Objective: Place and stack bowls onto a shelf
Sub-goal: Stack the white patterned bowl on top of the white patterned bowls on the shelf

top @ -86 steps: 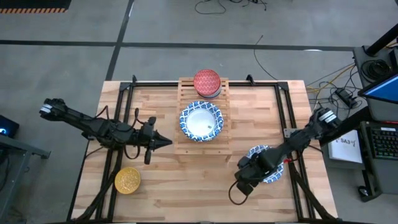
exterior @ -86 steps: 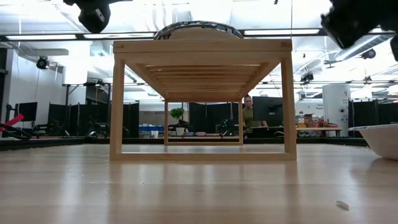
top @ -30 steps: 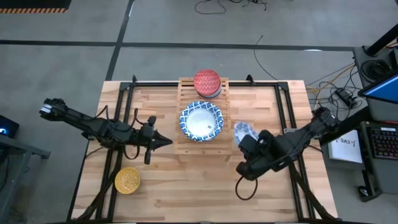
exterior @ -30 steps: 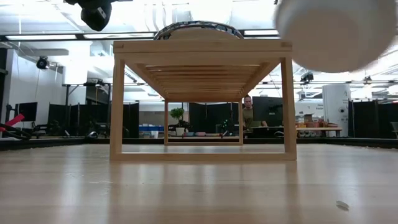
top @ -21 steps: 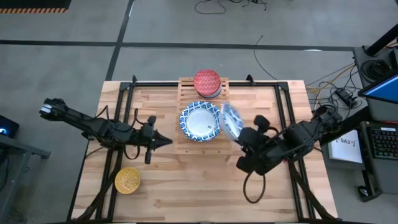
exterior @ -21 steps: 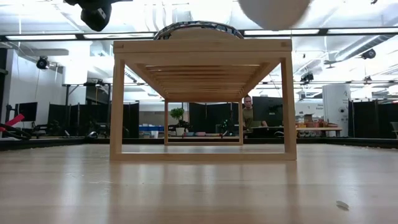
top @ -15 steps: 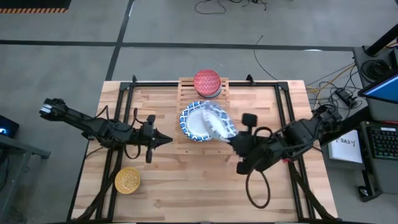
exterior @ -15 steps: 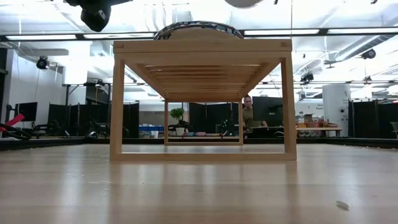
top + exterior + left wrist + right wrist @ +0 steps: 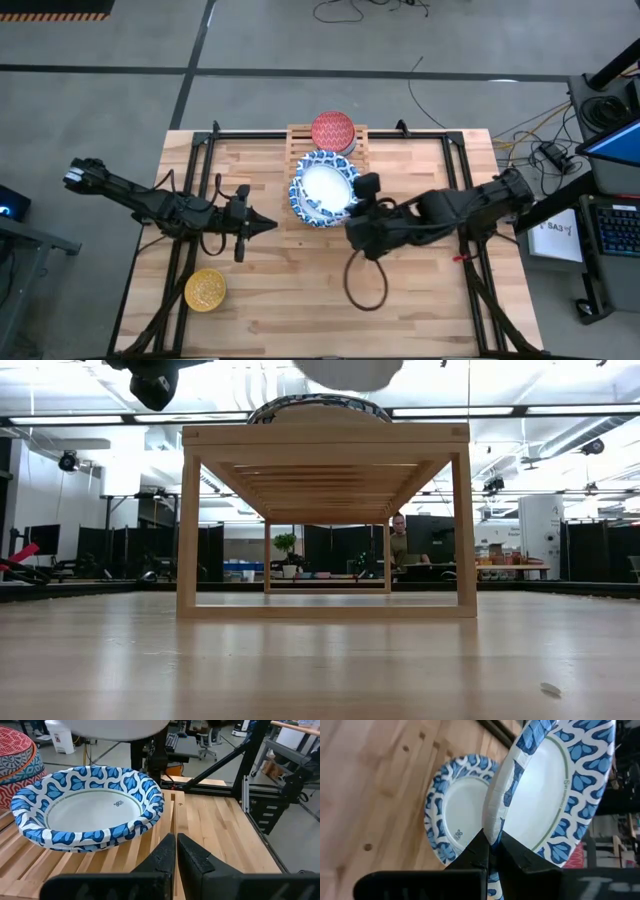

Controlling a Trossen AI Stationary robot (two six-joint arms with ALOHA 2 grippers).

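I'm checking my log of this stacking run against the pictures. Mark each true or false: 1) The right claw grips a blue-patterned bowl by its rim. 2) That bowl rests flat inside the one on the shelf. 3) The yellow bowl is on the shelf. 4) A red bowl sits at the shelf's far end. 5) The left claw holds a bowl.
1) True: the right claw pinches the carried bowl at its rim.
2) False: it hangs above the shelf bowl, not touching.
3) False: the yellow bowl lies on the table.
4) True: the red bowl is on the shelf.
5) False: the left claw is shut and holds nothing.
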